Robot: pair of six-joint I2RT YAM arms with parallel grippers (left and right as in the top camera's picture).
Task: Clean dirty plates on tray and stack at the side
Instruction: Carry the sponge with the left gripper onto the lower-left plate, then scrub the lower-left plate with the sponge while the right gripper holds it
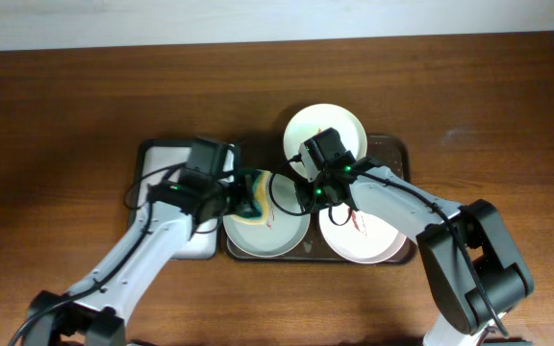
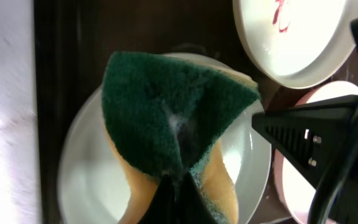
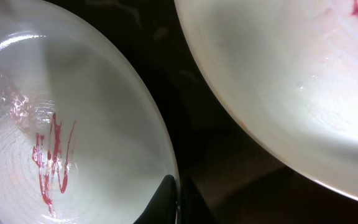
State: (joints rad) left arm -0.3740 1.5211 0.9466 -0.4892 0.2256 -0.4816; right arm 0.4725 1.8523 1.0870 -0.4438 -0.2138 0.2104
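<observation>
On the tray (image 1: 394, 148) lie all three plates, none at the side. The white plate (image 1: 327, 123) sits at the far edge and juts out past the rim. The mint plate (image 1: 272, 240) is near-left and the pink plate (image 1: 378, 245) near-right, almost touching each other.

The left gripper (image 1: 242, 198) is over the mint plate's far-left part, its fingers clamped on a sponge (image 2: 166, 112). The sponge is folded, green scrub face outward and yellow foam showing underneath, and it is held above the plate's inner surface. The part of that plate seen beside the sponge from the left wrist looks clean.

The right gripper (image 1: 317, 196) is between the three plates, at the mint plate's right rim. From the right wrist, one dark finger (image 3: 165, 198) lies against the inner side of that rim. The other cannot be told from the dark tray beside it, so I cannot tell whether the fingers are pinched on the rim or merely at it.

Red sauce streaks show in the mint plate's well (seen close from the right wrist), on the pink plate near its centre, and on the white plate in the left wrist view.

Left of the tray and touching it is a small tray (image 1: 164, 158), white with a black rim, on the table (image 1: 65, 106).
</observation>
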